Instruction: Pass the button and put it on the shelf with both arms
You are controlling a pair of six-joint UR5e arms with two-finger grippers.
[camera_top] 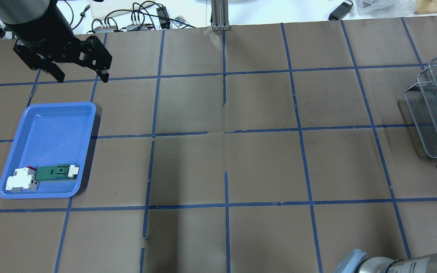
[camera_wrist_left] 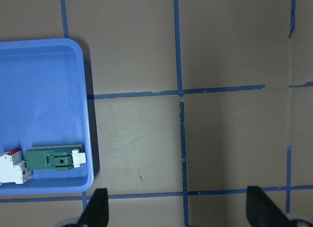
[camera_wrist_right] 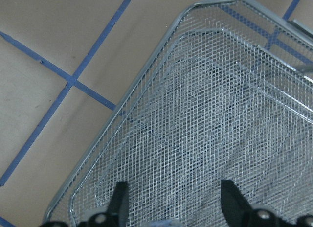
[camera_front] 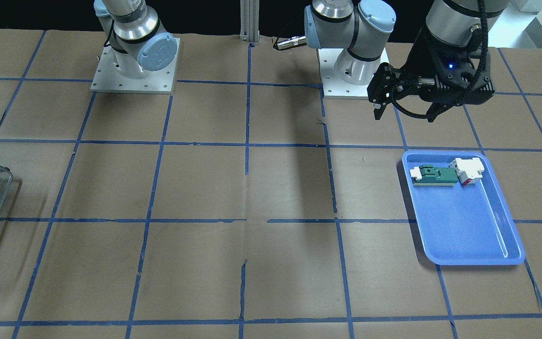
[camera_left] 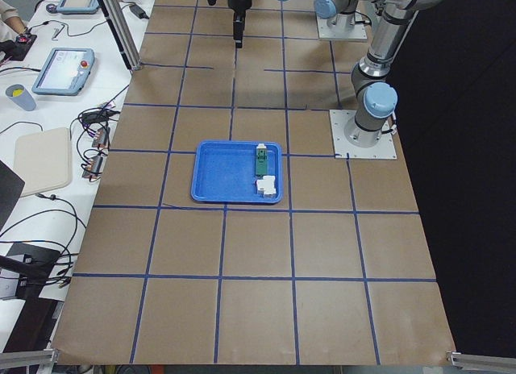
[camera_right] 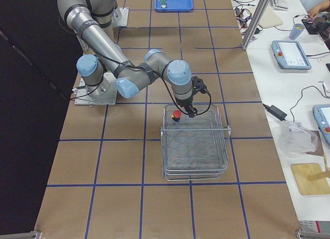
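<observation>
Silver wire-mesh shelf [camera_right: 196, 146] sat low-centre in the exterior right view, and the button [camera_right: 176, 115] stood upright on its top tier, red cap up, at the upper-left corner of the mesh. Right gripper [camera_wrist_right: 174, 185] hung over that same corner, its tip just beside the button; contact could not be told from that view. In the right wrist view both fingers [camera_wrist_right: 120, 202] were spread apart with bare mesh between them, nothing clamped. A pale bluish bit showed at the bottom edge between the finger bases; too cut off to identify.

Left gripper [camera_top: 83, 80] was in the upper left of the overhead view, above the brown paper table [camera_top: 264, 167] with its blue tape grid, just beyond the top edge of the blue plastic tray [camera_top: 51, 104]. Its fingers [camera_wrist_left: 261, 207] were wide apart and empty, with only paper and tape lines seen between them in the left wrist view.

Tray held two parts at its lower end in the overhead view: a green-and-white flat part [camera_top: 57, 172] and a white-and-red block [camera_top: 22, 179], touching end to end. Shelf was cut off by the right edge of the overhead view and the left edge of the front-facing view, well apart from the tray.
</observation>
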